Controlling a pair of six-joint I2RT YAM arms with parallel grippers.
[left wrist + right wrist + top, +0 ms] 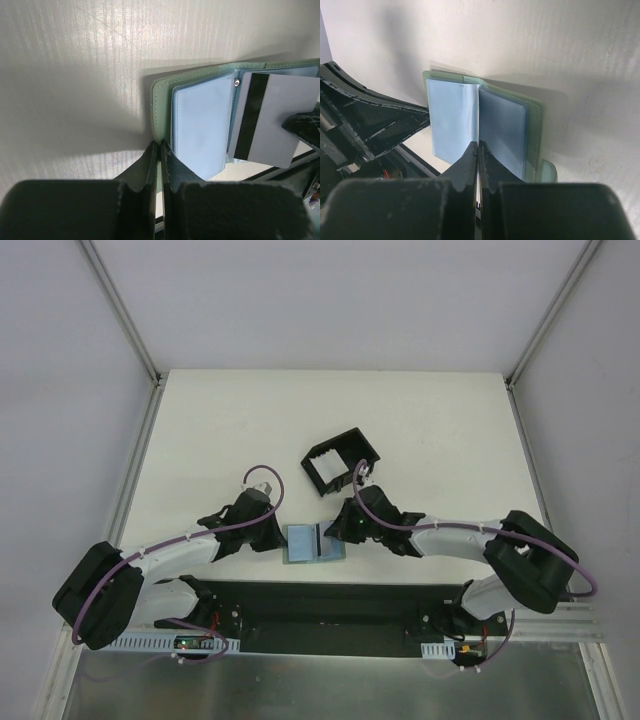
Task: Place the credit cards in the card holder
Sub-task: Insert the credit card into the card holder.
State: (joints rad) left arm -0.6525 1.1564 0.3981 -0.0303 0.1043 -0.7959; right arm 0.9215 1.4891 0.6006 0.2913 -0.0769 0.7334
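Item: box, one, black rigid plastic, rectangular, upright walls with an inner divider, standing on the white table [220, 430] beyond the grippers; its inside shows pale. Item: grey-green card holder case [161, 95], one, soft stitched cover with a metal snap dot, lying open near the table's front edge, well apart from the box; contents: glossy light-blue sleeves [202, 125], number not countable. Item: striped card [280, 120], one, whitish-grey, thin, dark band along one side, over the case's right half, not in the box. Left gripper [160, 150]: fingers pressed together on the case's cover edge. Right gripper [478, 150]: fingers pinched narrow on the striped card.
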